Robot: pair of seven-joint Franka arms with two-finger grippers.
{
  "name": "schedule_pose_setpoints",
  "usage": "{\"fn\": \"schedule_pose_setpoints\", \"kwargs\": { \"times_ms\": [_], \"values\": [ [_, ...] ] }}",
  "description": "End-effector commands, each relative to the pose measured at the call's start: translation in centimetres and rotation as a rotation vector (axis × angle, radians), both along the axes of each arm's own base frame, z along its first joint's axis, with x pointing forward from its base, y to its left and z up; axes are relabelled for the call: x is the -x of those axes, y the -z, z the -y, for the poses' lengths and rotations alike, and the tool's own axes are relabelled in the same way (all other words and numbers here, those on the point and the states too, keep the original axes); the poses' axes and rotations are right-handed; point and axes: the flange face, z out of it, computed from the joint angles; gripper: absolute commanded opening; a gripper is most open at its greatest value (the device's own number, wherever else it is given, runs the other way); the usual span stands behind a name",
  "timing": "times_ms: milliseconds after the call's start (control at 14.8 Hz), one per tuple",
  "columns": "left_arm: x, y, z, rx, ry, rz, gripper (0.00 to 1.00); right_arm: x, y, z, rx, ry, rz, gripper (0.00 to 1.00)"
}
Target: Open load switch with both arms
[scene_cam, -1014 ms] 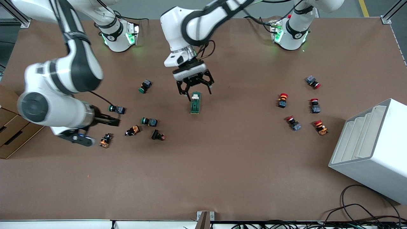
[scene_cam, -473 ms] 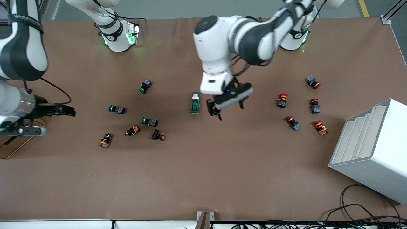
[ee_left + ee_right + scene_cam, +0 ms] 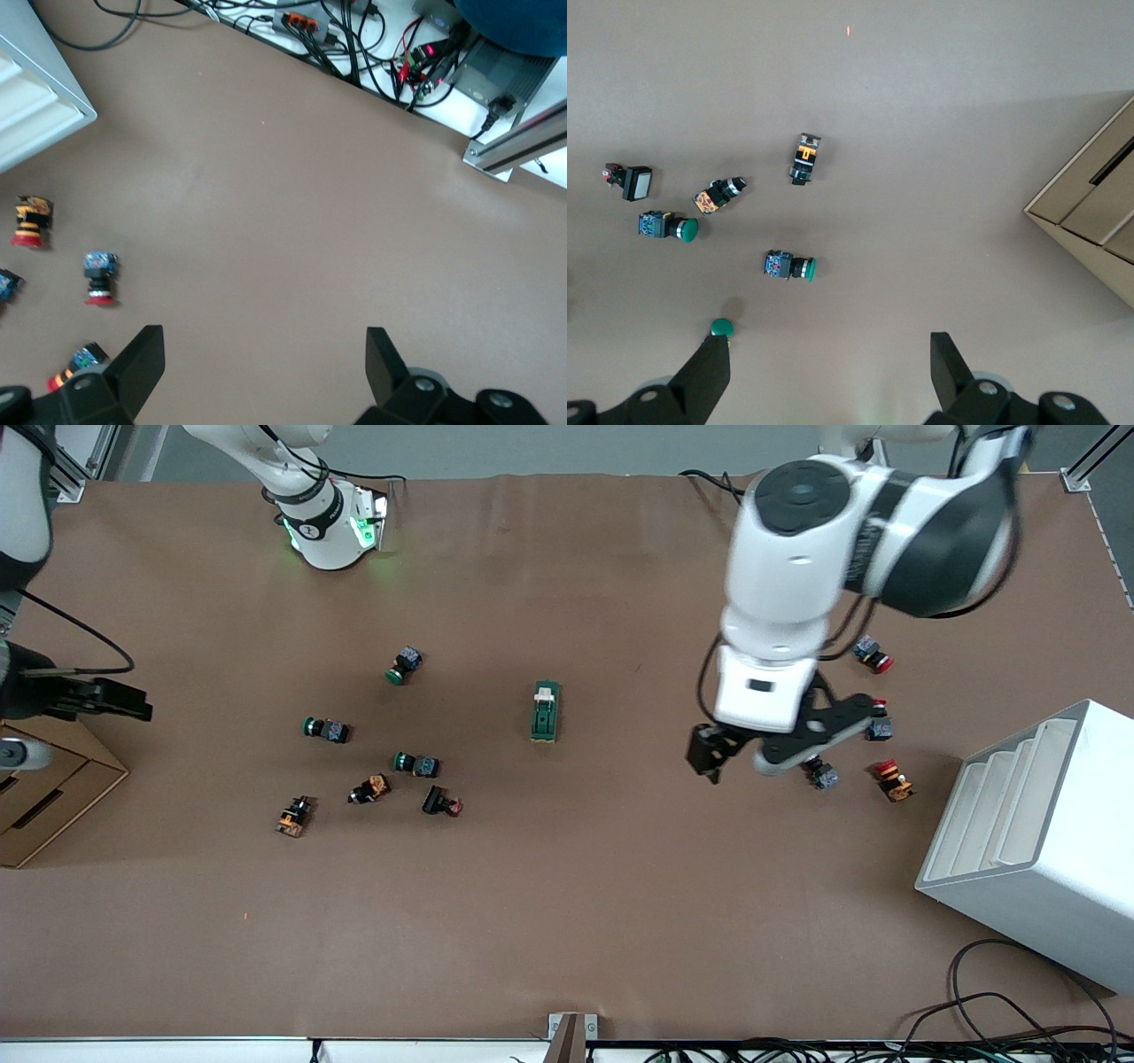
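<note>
The load switch (image 3: 545, 711) lies alone on the brown table (image 3: 567, 921), untouched, its white tab pointing toward the robots' bases. Neither arm is on it. The left gripper (image 3: 780, 746), fingers spread wide and empty, hangs over the cluster of red mushroom-capped buttons (image 3: 884, 779), well apart from the load switch toward the left arm's end of the table. The right gripper (image 3: 106, 698), fingers likewise parted and holding nothing, hangs over the table's edge by the cardboard box (image 3: 44, 797), well apart from the load switch toward the right arm's end.

Judged from this, the opening has either not begun or cannot be confirmed: no grip is in place, and whether the tab has been moved cannot be told. Both arms would have to close in on the load switch for any two-handed work.

Only the front view shows the load switch at all. The left wrist view shows its spread fingers (image 3: 133, 363) over bare table, with cables (image 3: 354, 44) at the table's edge. The right wrist view looks down on the green-capped push-buttons (image 3: 788, 265) and confirms its parted fingers (image 3: 704, 372).
</note>
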Motion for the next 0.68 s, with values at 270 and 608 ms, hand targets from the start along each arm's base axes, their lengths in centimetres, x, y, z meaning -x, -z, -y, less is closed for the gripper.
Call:
{"fn": "schedule_pose_setpoints", "kwargs": {
  "times_ms": [270,608],
  "values": [
    [-1.7,-5.7,-10.9,0.154,0.059,-0.037,1.00,0.2,-1.5,0.0,-0.007,-0.009,0.004,1.00],
    [0.8,-10.7,-20.3,0.125,0.256,-0.102,1.00,1.6,-1.8,-1.6,-0.032,-0.026,-0.062,1.00]
  ]
}}
